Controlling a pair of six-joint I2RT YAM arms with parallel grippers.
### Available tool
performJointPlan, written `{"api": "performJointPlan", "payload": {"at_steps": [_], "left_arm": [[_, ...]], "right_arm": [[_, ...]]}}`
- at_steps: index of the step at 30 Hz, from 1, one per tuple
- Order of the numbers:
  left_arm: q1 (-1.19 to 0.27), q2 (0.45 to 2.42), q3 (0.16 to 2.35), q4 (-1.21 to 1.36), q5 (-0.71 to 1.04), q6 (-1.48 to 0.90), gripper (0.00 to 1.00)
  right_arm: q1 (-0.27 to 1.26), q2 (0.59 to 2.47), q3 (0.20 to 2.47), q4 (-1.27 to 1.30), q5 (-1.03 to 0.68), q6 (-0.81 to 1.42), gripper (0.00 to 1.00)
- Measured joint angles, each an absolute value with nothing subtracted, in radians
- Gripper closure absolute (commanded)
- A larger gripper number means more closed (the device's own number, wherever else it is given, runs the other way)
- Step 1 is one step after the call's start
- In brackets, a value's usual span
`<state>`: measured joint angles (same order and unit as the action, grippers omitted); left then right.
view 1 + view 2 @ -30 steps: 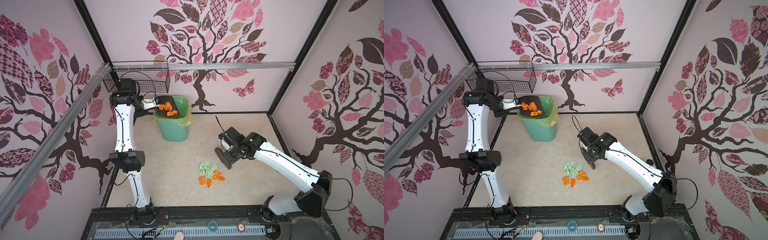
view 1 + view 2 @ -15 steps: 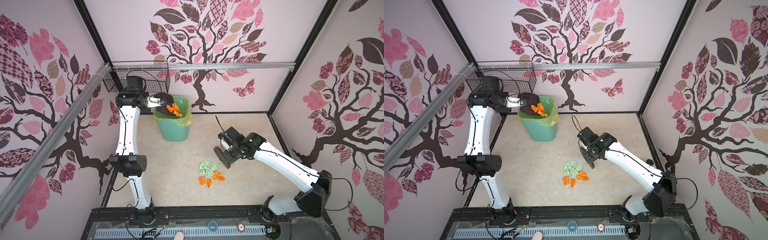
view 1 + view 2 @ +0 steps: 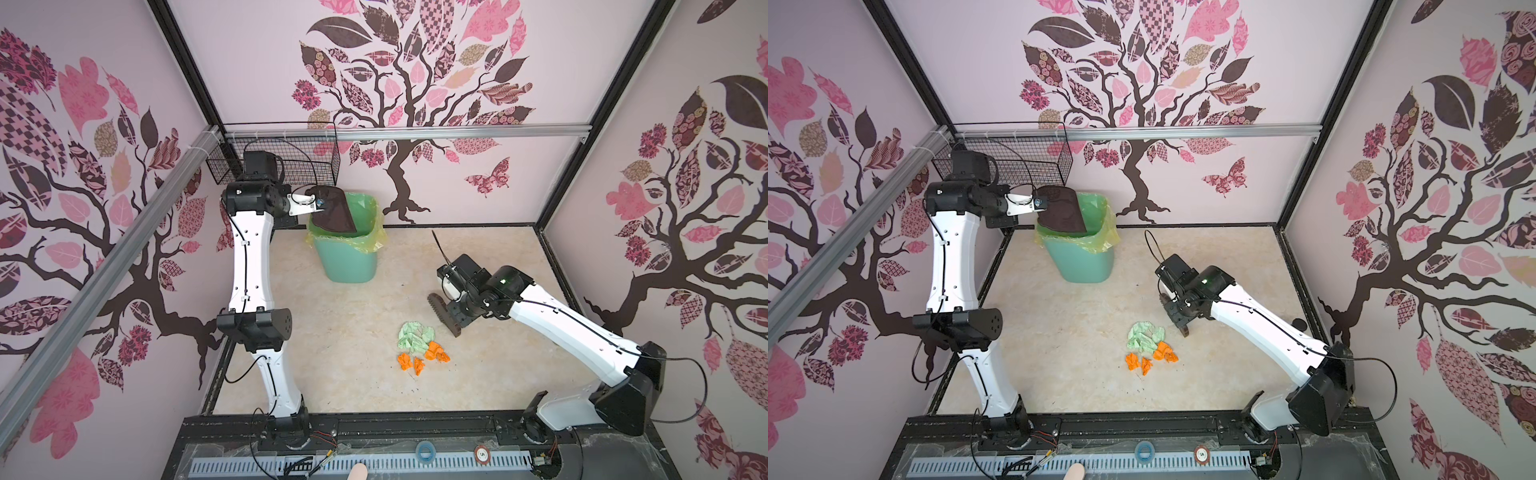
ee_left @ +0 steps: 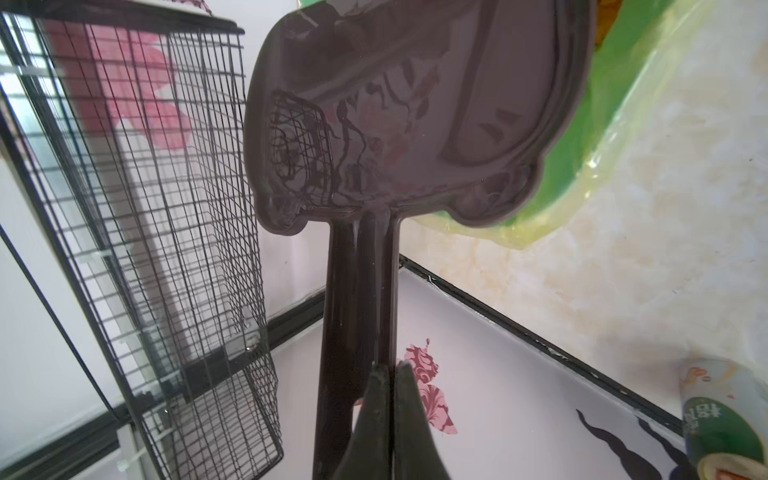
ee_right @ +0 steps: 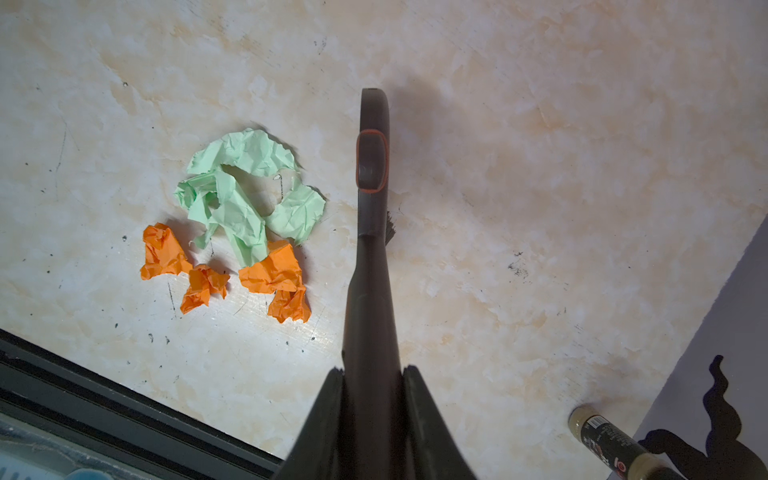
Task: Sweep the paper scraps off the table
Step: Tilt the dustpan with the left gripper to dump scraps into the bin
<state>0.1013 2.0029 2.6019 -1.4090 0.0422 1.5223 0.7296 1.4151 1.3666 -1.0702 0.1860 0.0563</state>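
Emptying is the step we are working through: we are holding the dustpan (image 3: 334, 210) tipped steeply over the mint-green bin (image 3: 347, 259), its open lip pointing down into the yellow-green liner (image 3: 376, 237). The left end effector (image 4: 389, 372) is clamped on the dustpan's thin handle, its jaws nearly meeting around it. In the left wrist view the pan's inside is showing bare, so we are judging that nothing is left in it to tip out. To finish well, we are aiming to hold the lip inside the bin's rim while righting the pan, and only then lifting clear, so that no clinging wad is dropping onto the worktop (image 3: 345, 374).

The right end effector (image 5: 372, 374) is closed on the handle of the brush (image 5: 372, 166), with the head held low just beside the paper scraps (image 5: 245, 216); whether the bristles are touching the surface we cannot tell. The scraps are lying in one tight cluster toward the front middle of the worktop, pale green wads with orange ones against them, well apart from the bin.

For the next load we are planning to lay the pan's lip flat on the surface across the cluster from the brush, since crumpled paper is light and is likely to skip over a raised edge.
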Motion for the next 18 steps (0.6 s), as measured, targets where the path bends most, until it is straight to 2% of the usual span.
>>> {"api": "performJointPlan", "payload": {"at_steps": [6, 18], "left_arm": [[0.17, 1.918, 2.525, -1.475, 0.169, 1.454, 1.0], [0.193, 1.771, 2.532, -1.568, 0.372, 1.364, 1.0]], "right_arm": [[0.73, 1.416, 1.367, -1.071, 0.186, 0.056, 1.0], [0.73, 1.416, 1.374, -1.078, 0.189, 0.06, 1.0]]}}
